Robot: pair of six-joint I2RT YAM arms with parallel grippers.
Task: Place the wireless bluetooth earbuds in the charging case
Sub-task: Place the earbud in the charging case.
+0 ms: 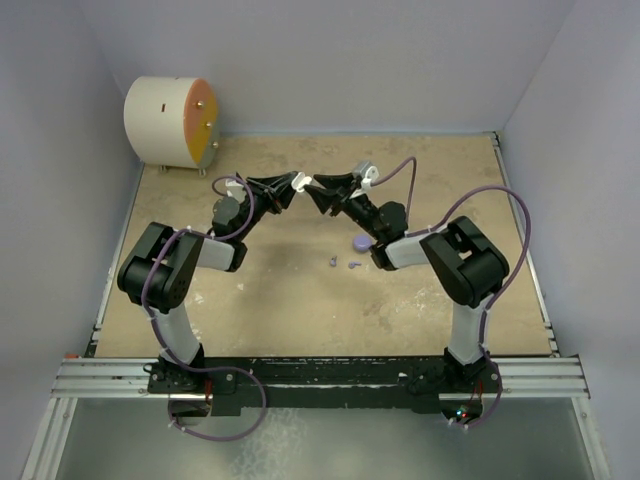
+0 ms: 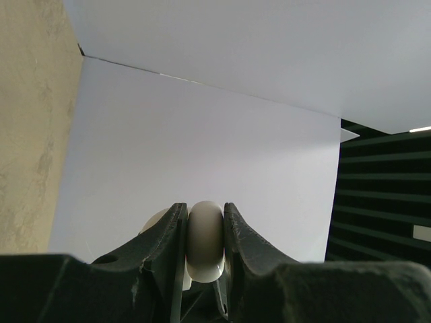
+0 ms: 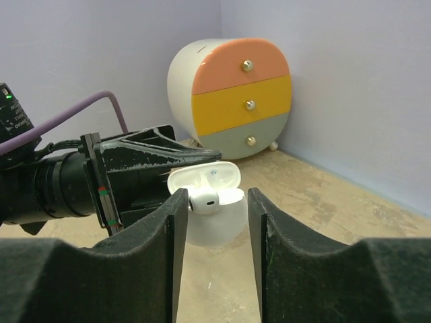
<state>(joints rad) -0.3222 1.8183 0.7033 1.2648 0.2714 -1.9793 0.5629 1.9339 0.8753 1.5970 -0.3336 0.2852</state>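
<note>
The right gripper [image 3: 217, 198] is found released, its jaws apart either side of a white earbud [image 3: 204, 200]. The earbud rests in the open case [image 3: 219, 225], which is held aloft, clenched in the left gripper [image 2: 204, 210]. Full seating cannot be confirmed, so the case is best held level and the right gripper drawn straight back, clear of earbud and case.

Plain pale lilac walls [image 1: 350, 60] enclose a tan, mottled tabletop [image 1: 300, 300] under soft, even light. In the far left corner stands a small round white drawer cabinet [image 1: 170, 122] with orange, yellow and grey-green drawer fronts and gold knobs.
</note>
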